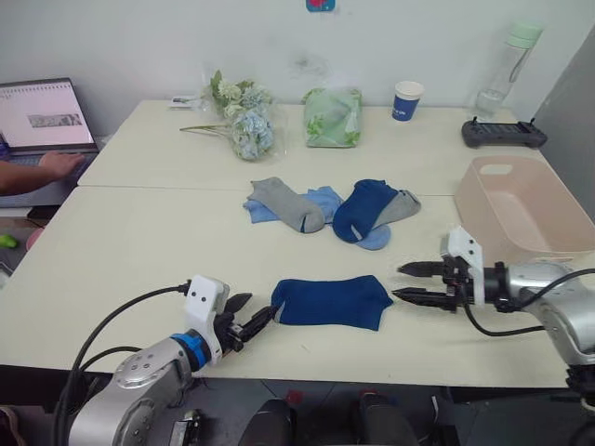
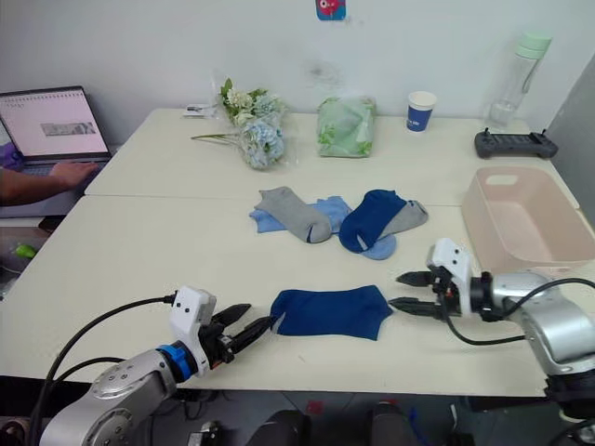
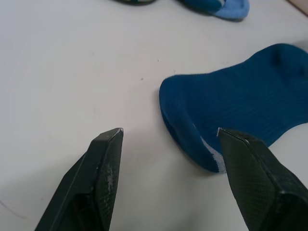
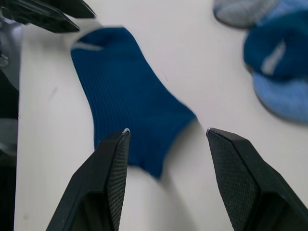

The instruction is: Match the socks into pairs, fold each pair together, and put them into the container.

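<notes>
The left gripper [image 1: 253, 319] and right gripper [image 1: 409, 282] are moving, open, at each end of one flat navy sock [image 1: 331, 302]. No pair is folded yet, and the pink tub [image 1: 521, 209] holds nothing.

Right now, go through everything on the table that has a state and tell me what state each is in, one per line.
Navy sock: flat, alone near the front edge, between both end effectors.
Sock heap: unsorted, overlapping.
Tub: empty.
Left end effector: open, at the sock's end.
Right end effector: open, at the other end.
Laptop: open, screen lit, a hand on its keys.
Cup: upright.
Bottle: upright, capped.
</notes>
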Controlling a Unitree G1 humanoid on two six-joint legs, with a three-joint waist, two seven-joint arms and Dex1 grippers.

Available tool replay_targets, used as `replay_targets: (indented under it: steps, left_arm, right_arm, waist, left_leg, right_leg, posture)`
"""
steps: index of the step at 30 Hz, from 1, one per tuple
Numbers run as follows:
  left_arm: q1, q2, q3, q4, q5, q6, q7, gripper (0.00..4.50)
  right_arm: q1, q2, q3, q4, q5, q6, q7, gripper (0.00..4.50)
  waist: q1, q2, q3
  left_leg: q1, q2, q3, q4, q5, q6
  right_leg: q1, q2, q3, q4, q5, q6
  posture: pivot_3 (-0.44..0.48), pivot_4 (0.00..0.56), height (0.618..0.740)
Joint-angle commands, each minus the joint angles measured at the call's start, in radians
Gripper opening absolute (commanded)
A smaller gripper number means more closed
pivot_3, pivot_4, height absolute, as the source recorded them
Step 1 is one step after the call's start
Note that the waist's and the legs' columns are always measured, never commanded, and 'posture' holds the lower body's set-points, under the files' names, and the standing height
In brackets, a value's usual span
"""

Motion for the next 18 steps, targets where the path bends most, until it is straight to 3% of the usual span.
replay_targets:
  steps: [1, 6, 9, 14, 18]
  left_arm:
    - [-0.059, 0.048, -0.024, -0.004, 0.016, -0.115, -0.099, 2.63]
    - [-0.128, 0.127, -0.206, 0.089, 0.177, -0.234, -0.172, 1.02]
    - [-0.160, 0.125, -0.262, 0.163, 0.235, -0.285, -0.180, 0.06]
    - [-0.204, 0.148, -0.354, 0.311, 0.388, -0.338, -0.165, 0.02]
    - [-0.181, 0.144, -0.304, 0.301, 0.358, -0.339, -0.166, 0.02]
  right_arm:
    - [-0.015, 0.070, 0.077, -0.048, -0.060, -0.100, -0.035, 1.88]
    - [0.024, 0.131, 0.174, 0.032, -0.219, -0.311, -0.077, 0.11]
    - [0.049, 0.130, 0.185, 0.066, -0.248, -0.355, -0.074, 0.00]
    - [0.101, 0.090, 0.169, 0.174, -0.311, -0.452, -0.072, 0.00]
    - [0.126, 0.058, 0.086, 0.180, -0.250, -0.430, -0.062, 0.00]
  waist:
    - [0.001, 0.000, 0.000]
    - [0.002, 0.000, 0.000]
    - [0.001, 0.000, 0.000]
    - [-0.001, 0.000, 0.000]
    - [-0.001, 0.001, -0.001]
  left_leg:
    - [0.000, 0.000, 0.000, 0.000, 0.000, 0.000]
    - [0.000, -0.002, 0.000, 0.000, 0.000, 0.000]
    - [0.000, -0.002, 0.000, 0.000, 0.000, 0.000]
    - [0.001, -0.001, -0.001, 0.000, 0.000, 0.000]
    - [0.002, -0.001, 0.000, 0.000, 0.000, 0.000]
  right_leg:
    - [0.000, 0.000, 0.000, 0.000, 0.000, 0.000]
    - [0.000, 0.000, 0.000, -0.001, 0.000, 0.000]
    - [0.000, 0.000, 0.000, 0.000, 0.000, 0.000]
    - [0.000, 0.000, 0.000, 0.001, 0.000, 0.000]
    - [0.001, 0.000, 0.000, 0.001, 0.000, 0.000]
  posture:
    - [0.000, 0.150, 0.740]
    - [0.000, 0.150, 0.740]
    - [0.000, 0.150, 0.740]
    - [0.000, 0.150, 0.740]
    - [0.000, 0.150, 0.740]
